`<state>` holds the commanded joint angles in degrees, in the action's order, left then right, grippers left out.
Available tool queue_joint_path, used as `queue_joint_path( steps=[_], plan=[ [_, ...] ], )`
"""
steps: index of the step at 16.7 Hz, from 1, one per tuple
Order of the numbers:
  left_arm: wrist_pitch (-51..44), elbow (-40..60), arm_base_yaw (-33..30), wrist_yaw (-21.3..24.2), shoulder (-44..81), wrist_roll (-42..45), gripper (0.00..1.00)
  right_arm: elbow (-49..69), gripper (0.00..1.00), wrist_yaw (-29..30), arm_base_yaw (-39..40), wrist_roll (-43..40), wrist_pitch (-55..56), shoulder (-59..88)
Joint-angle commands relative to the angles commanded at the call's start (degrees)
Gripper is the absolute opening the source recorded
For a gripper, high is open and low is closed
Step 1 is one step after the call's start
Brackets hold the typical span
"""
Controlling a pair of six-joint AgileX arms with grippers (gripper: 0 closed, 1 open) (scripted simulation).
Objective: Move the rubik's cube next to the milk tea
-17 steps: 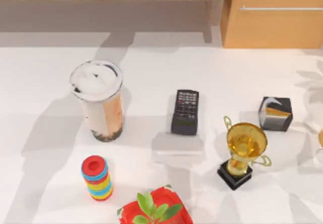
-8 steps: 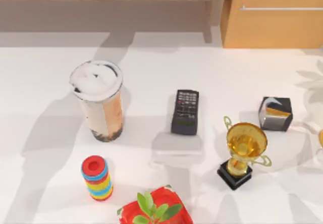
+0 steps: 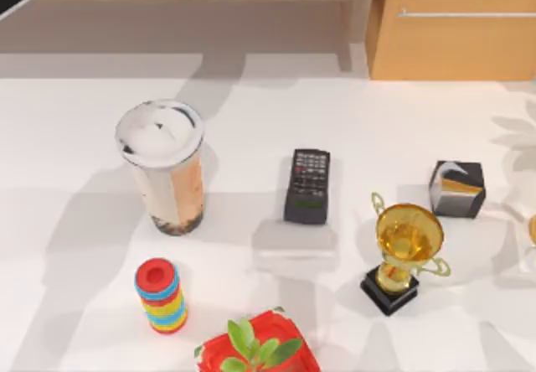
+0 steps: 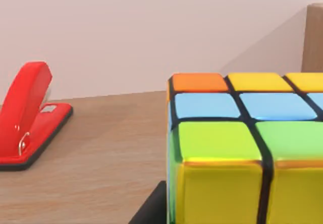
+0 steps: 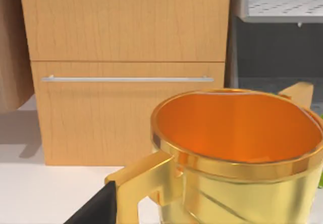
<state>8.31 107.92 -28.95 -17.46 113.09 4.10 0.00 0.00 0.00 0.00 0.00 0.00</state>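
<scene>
A rubik's cube (image 4: pixel 242 148) sits close before the left wrist camera on a wooden shelf beside a red stapler (image 4: pixel 28 115) – apparently awaiting pickup, grip state impossible to tell – while the milk tea (image 3: pixel 164 167) stands upright on the white table's (image 3: pixel 75 137) left, well apart.

The rubik's cube (image 4: pixel 242 148) runs off the left wrist view's edge, the red plant pot (image 3: pixel 260 351) off the top view's

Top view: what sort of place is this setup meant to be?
Probably a rendered home or office room: a white table strewn with household bits, such as a milk tea, a remote control and a gold trophy, with a wooden drawer cabinet behind.
</scene>
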Motion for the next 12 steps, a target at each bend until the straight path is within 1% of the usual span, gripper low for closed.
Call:
queue_joint_path(
  steps=[1,3,8,12],
  plan=[
    [0.09,-0.25,-0.96,0.75,0.19,0.72,0.0,0.0,1.0,0.0,0.0,0.0,0.0,0.0],
    [-0.8,-0.06,-1.19,0.72,0.62,0.8,0.0,0.0,1.0,0.0,0.0,0.0,0.0,0.0],
    [-4.6,2.81,4.69,-3.69,0.88,-2.99,0.0,0.0,1.0,0.0,0.0,0.0,0.0,0.0],
    [-4.57,2.85,4.81,-3.87,0.86,-2.93,0.0,0.0,1.0,0.0,0.0,0.0,0.0,0.0]
  ],
)
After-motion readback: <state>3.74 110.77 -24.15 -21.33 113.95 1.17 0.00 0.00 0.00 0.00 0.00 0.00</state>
